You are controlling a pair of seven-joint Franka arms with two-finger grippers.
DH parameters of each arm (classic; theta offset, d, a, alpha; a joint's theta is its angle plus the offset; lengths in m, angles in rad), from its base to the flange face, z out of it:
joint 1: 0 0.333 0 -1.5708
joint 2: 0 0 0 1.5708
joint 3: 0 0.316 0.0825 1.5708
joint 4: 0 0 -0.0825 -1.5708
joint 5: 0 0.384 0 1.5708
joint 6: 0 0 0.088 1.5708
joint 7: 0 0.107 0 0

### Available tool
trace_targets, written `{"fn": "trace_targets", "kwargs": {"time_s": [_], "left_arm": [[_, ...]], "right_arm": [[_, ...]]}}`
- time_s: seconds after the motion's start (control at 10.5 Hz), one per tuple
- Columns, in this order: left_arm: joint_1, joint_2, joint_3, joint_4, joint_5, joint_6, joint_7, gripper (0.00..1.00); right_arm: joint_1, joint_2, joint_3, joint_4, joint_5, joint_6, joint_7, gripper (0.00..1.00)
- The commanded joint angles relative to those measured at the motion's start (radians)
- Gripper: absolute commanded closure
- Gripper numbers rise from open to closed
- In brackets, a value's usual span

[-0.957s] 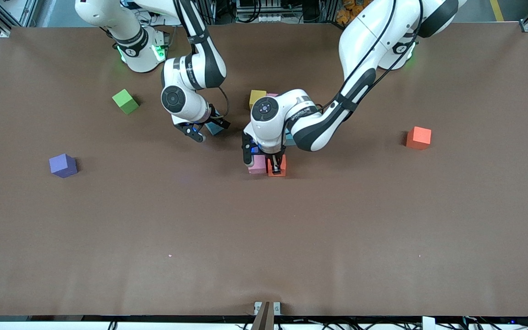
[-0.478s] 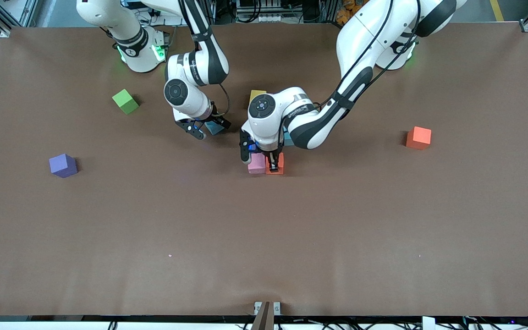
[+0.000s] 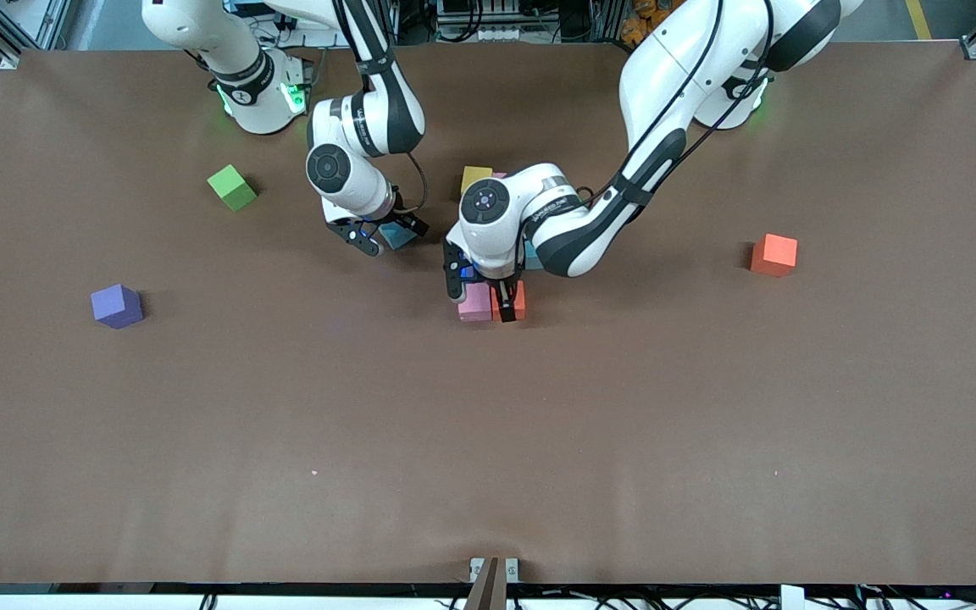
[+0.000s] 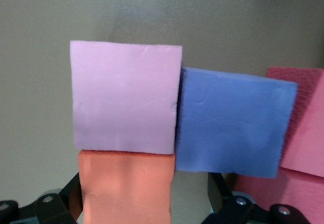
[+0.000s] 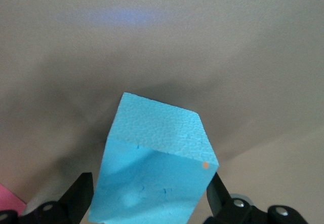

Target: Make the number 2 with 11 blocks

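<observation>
My left gripper (image 3: pixel 502 303) is low on the table with its fingers open around an orange-red cube (image 3: pixel 515 298). One finger touches the cube and a gap shows at the other. The cube (image 4: pixel 126 188) rests against a pink cube (image 3: pixel 475 303), also seen in the left wrist view (image 4: pixel 126 97), with a blue cube (image 4: pixel 233 120) and red cubes (image 4: pixel 306 133) alongside. My right gripper (image 3: pixel 382 235) is open around a tilted light blue cube (image 5: pixel 152 178), which sits on the table. A purple cube (image 3: pixel 117 305) and another orange-red cube (image 3: pixel 774 255) lie apart.
A green cube (image 3: pixel 232 187) lies near the right arm's base. A yellow cube (image 3: pixel 475 179) sits farther from the front camera than the pink cube, partly hidden by my left arm. The brown table (image 3: pixel 488 440) stretches wide toward the front camera.
My left gripper has nudged the orange-red cube slightly farther from the front camera, against the pink cube. My right gripper has stayed about where it was, around the light blue cube.
</observation>
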Motion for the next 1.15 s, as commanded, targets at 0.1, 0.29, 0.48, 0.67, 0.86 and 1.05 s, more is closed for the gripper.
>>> {"fn": "trace_targets", "kwargs": {"time_s": [0.1, 0.29, 0.48, 0.67, 0.86, 1.05], "left_arm": [[0.03, -0.105, -0.029, -0.008, -0.041, -0.144, 0.05, 0.0], [0.073, -0.155, -0.034, -0.006, -0.059, -0.164, 0.116, 0.0], [0.116, -0.198, -0.04, -0.002, -0.103, -0.178, 0.126, 0.0], [0.222, -0.25, -0.044, 0.006, -0.145, -0.236, 0.135, 0.0], [0.366, -0.303, -0.041, 0.02, -0.221, -0.269, 0.135, 0.0], [0.548, -0.327, -0.044, 0.061, -0.223, -0.36, 0.133, 0.0]], "right_arm": [[0.024, -0.007, -0.013, -0.023, 0.031, 0.023, 0.005, 0.04], [0.025, 0.001, -0.013, -0.023, 0.032, 0.025, 0.005, 0.05], [0.021, 0.013, -0.015, -0.023, 0.037, 0.028, 0.007, 0.1], [0.016, 0.015, -0.013, -0.021, 0.038, 0.04, 0.042, 0.13], [0.025, 0.015, -0.013, -0.021, 0.038, 0.051, 0.09, 0.23], [0.027, 0.013, -0.013, -0.021, 0.038, 0.059, 0.11, 0.66]]}}
